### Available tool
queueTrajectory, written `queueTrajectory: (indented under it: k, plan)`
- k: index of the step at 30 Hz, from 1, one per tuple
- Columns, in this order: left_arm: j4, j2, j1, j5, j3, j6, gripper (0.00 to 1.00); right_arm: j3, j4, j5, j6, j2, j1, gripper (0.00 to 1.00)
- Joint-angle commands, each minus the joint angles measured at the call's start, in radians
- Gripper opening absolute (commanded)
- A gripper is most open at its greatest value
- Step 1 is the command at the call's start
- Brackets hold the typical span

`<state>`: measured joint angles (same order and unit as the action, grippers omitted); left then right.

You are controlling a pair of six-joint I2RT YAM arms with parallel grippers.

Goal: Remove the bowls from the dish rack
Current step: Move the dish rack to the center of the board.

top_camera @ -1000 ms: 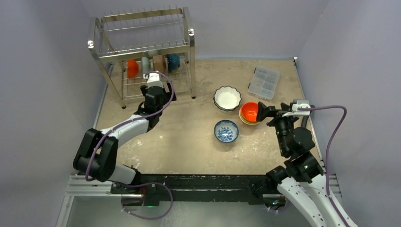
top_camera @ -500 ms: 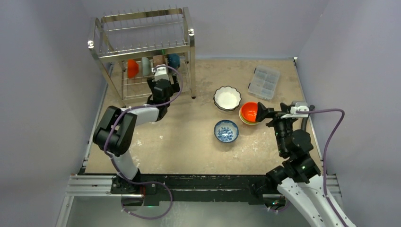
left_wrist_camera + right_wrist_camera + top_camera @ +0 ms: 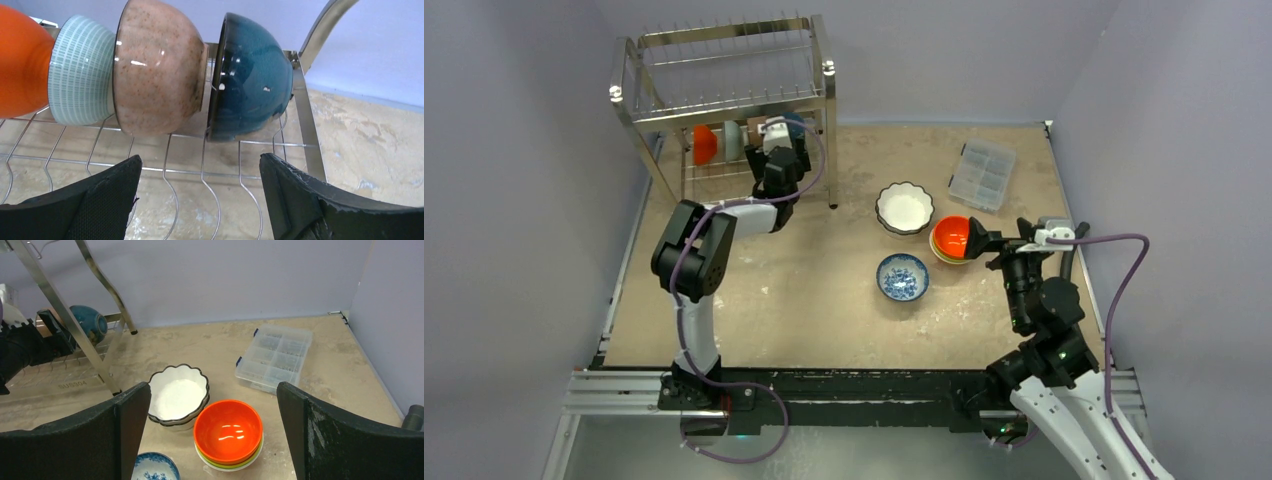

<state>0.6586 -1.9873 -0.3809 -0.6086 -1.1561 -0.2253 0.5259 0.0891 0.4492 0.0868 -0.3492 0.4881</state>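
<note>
The steel dish rack (image 3: 829, 100) stands at the far left. On its lower tier (image 3: 302, 120) four bowls stand on edge in a row: orange (image 3: 20, 65), pale striped (image 3: 82, 75), speckled tan (image 3: 157, 70) and dark teal (image 3: 252, 80). My left gripper (image 3: 200, 200) is open just in front of the tan and teal bowls, touching neither. On the table sit a white scalloped bowl (image 3: 904, 207), a blue-patterned bowl (image 3: 902, 277) and an orange bowl (image 3: 228, 430) stacked on a yellow-green one. My right gripper (image 3: 214, 440) hangs open over that stack, holding nothing.
A clear plastic compartment box (image 3: 982, 175) lies at the far right near the wall. The rack's front right leg (image 3: 107, 375) stands between the rack bowls and the white scalloped bowl. The rack's upper tier (image 3: 724, 60) holds nothing.
My left arm has stretched forward and to the right, bringing its gripper from in front of the rack up to the tan and teal bowls. The right arm has barely moved.
</note>
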Motion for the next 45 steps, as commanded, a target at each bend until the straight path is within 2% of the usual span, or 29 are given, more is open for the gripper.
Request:
queueTrajectory:
  k: [1,22,32,45]
  plan:
    - [-0.012,-0.035,0.0,-0.052,-0.092,-0.016,0.86,-0.008,0.055,-0.014,-0.022,0.006,0.002,0.99]
    - [-0.043,-0.233,-0.044,-0.1,-0.345,0.041,0.82,-0.009,0.058,-0.016,-0.033,-0.053,0.001,0.99]
    - [-0.093,-0.313,-0.05,-0.196,-0.483,0.085,0.83,-0.015,0.064,-0.019,-0.036,-0.057,0.001,0.99]
    - [-0.16,-0.437,-0.068,-0.305,-0.661,0.22,0.83,-0.021,0.069,-0.032,-0.041,-0.075,0.001,0.99]
